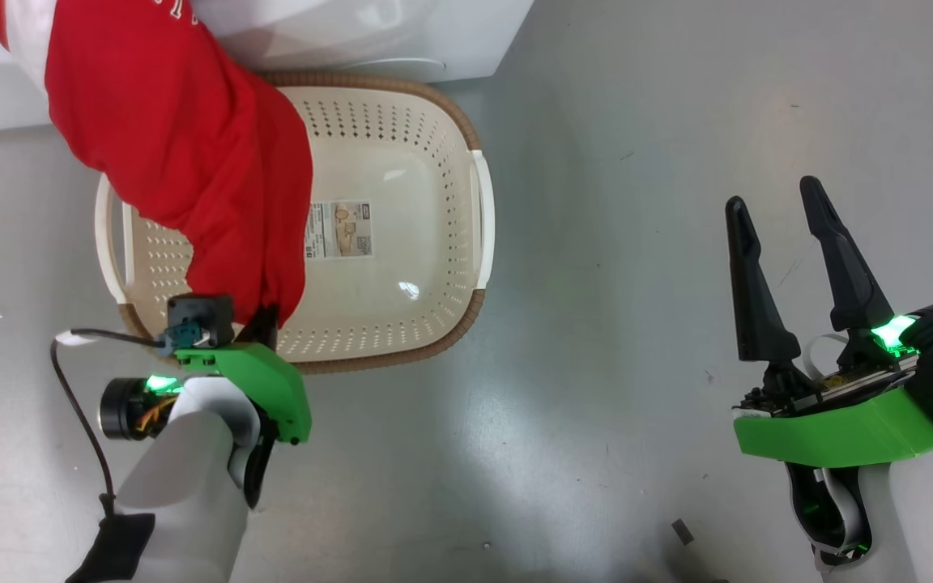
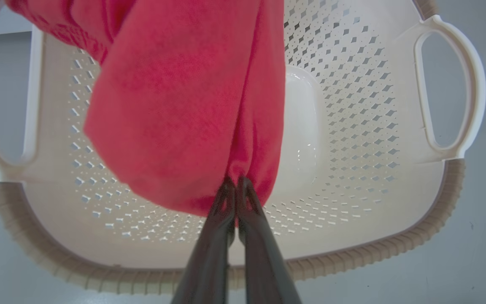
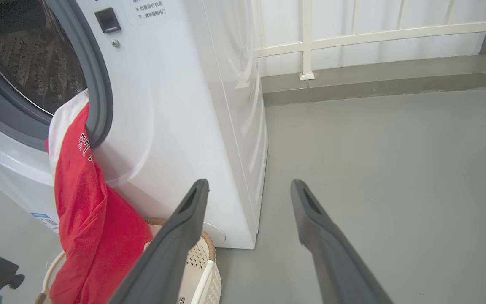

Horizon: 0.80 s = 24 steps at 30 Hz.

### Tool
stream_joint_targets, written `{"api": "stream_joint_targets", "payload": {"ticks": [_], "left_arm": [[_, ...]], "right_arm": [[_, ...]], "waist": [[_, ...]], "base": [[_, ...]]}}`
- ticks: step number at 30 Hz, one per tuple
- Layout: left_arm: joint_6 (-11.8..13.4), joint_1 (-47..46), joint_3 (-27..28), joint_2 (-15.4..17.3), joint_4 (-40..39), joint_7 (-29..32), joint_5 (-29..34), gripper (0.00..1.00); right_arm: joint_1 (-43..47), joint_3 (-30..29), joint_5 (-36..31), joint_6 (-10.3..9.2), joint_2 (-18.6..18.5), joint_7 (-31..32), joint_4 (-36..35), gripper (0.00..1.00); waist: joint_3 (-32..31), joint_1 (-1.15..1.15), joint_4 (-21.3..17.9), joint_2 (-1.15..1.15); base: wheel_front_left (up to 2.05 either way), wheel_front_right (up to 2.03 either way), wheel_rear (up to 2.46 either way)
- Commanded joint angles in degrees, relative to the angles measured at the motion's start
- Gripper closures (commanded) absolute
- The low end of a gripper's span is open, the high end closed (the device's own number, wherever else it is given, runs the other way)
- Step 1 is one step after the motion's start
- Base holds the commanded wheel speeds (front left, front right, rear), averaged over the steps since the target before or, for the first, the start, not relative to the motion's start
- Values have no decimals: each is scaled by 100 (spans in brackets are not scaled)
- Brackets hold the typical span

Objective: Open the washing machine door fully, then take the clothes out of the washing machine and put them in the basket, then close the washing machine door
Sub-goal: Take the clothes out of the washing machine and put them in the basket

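Observation:
A red garment of the clothes (image 1: pixel 183 154) stretches from the washing machine (image 3: pixel 175 105) mouth down over the cream basket (image 1: pixel 434 202). Its upper end with white trim still hangs over the grey gasket (image 3: pixel 99 93). My left gripper (image 2: pixel 235 182) is shut on the garment's lower end (image 2: pixel 184 105), above the basket's near rim (image 2: pixel 352 257). In the head view the left gripper (image 1: pixel 268 316) sits at the basket's near edge. My right gripper (image 1: pixel 774 202) stands open over bare floor to the right, its fingers (image 3: pixel 184 223) empty. The washing machine door is out of view.
The basket stands on grey floor directly in front of the washer. A white railing (image 3: pixel 352 33) and a low kerb (image 3: pixel 373 80) run behind the machine's right side. Open floor (image 1: pixel 636 243) lies between the basket and my right gripper.

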Motion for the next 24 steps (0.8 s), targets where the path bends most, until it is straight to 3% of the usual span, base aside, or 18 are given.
{"api": "stream_joint_targets", "payload": {"ticks": [1, 11, 12, 13, 14, 24], "left_arm": [[-14, 125, 67, 143, -22, 32, -55, 100], [17, 168, 41, 143, -14, 92, -159, 100], [33, 152, 40, 144, -13, 77, -162, 69], [54, 133, 33, 148, -13, 57, -158, 4], [61, 118, 27, 149, -13, 39, -156, 0], [74, -17, 50, 166, -98, -85, -185, 0]], "right_arm": [[25, 145, 14, 35, -38, -36, -124, 0], [8, 158, 50, 35, -38, -36, -123, 0], [6, 157, 53, 35, -38, -36, -120, 0], [4, 157, 56, 35, -38, -36, -117, 0], [4, 159, 60, 35, -38, -36, -113, 0], [29, 137, 78, 35, -38, -36, -89, 0]], "waist": [[9, 0, -1, 0], [23, 0, -34, 0], [21, 0, -34, 0], [17, 0, -33, 0], [9, 0, -31, 0], [-95, 0, 43, 0]], "base": [[0, 0, 0], [0, 0, 0], [0, 0, 0], [0, 0, 0], [0, 0, 0], [0, 0, 0]]}}
